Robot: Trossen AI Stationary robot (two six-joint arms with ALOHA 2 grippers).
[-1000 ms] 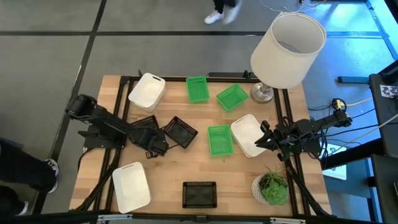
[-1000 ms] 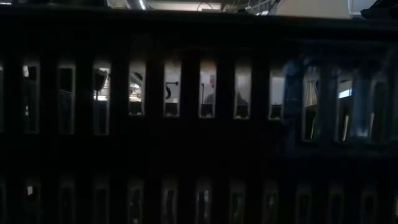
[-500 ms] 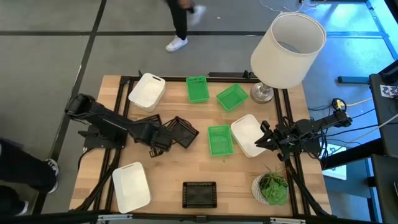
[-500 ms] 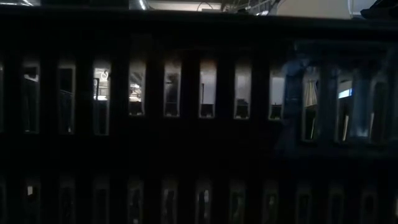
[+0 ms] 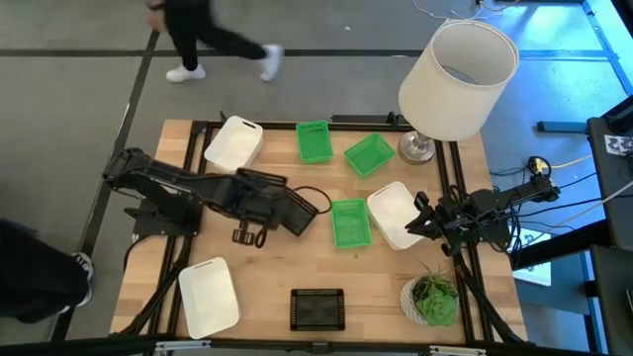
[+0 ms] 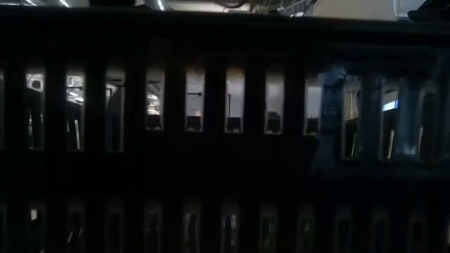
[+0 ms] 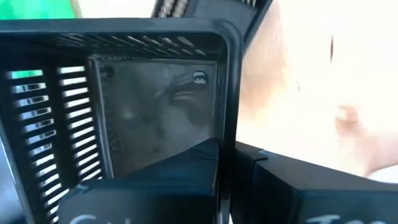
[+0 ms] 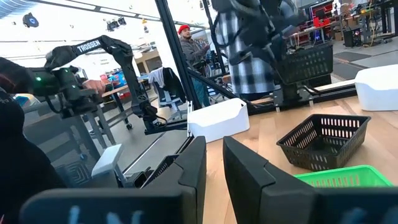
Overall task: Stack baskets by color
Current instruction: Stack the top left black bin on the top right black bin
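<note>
My left gripper hangs over the table's middle left, pointing steeply down, shut on a black slotted basket. A second black basket rests on its bottom on the table beside it. A third sits at the near edge and fills the low view. Green baskets and white baskets lie around. My right gripper waits at the right, slightly open, holding nothing. My left gripper pinches one side wall of the black basket at its rim, one finger inside the basket and one outside. The fingers come from above, slanting down. The basket hangs below them, tipped, lifted clear of the table.
A big white lampshade on its base stands at the far right. A small green plant is at the near right. Bare wood shows along the near middle. A person walks across the floor beyond the far edge.
My left gripper has shut on the black basket's wall, then risen and rolled, drifting toward the table's right. The basket has left the table and now hangs tipped. The second black basket has stayed in place. A person has walked leftward beyond the table.
</note>
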